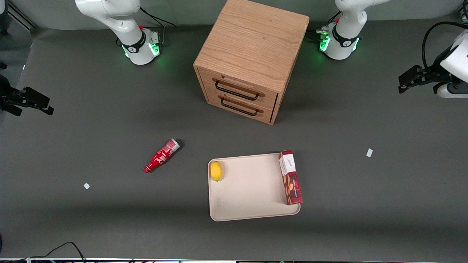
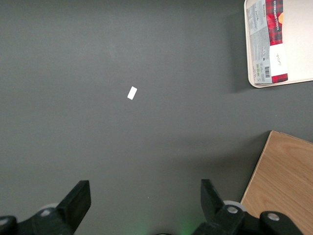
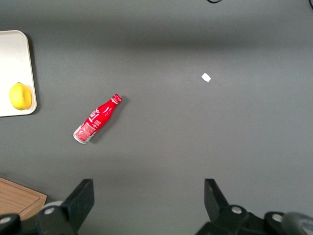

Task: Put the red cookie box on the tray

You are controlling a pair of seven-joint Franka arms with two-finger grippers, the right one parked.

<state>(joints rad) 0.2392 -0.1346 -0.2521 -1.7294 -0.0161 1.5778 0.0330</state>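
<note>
Front view. The red cookie box (image 1: 290, 177) lies flat on the tray (image 1: 248, 190), set lengthwise along the tray's edge toward the working arm's end of the surface. Its white end panel points toward the wooden drawer cabinet (image 1: 248, 62); its other end stops just short of the tray's corner nearest the camera. One long side appears to sit on or slightly over the low rim, so the box may not be fully seated on the tray floor; the pictures do not settle this. A lemon (image 1: 216, 170) rests inside the tray against the edge toward the parked arm's end, well apart from the box. A red soda bottle (image 1: 161, 156) lies on its side on the bare surface, off the tray, toward the parked arm's end. The working arm's hand (image 1: 409, 81) hangs near the surface's edge at the working arm's end, well apart from the tray and holding nothing. Judged from this layout, the placement step is complete and the arm stands clear.

Left wrist view. The hand (image 2: 145, 203) is spread wide, with only bare surface showing between its fingers. A small white scrap (image 2: 132, 93) lies on the surface. The red cookie box is visible along the tray's rim, label side up. A corner of the cabinet top also shows.

Right wrist view. The bottle, the lemon and two rounded tray corners appear; the box is out of frame.
</note>
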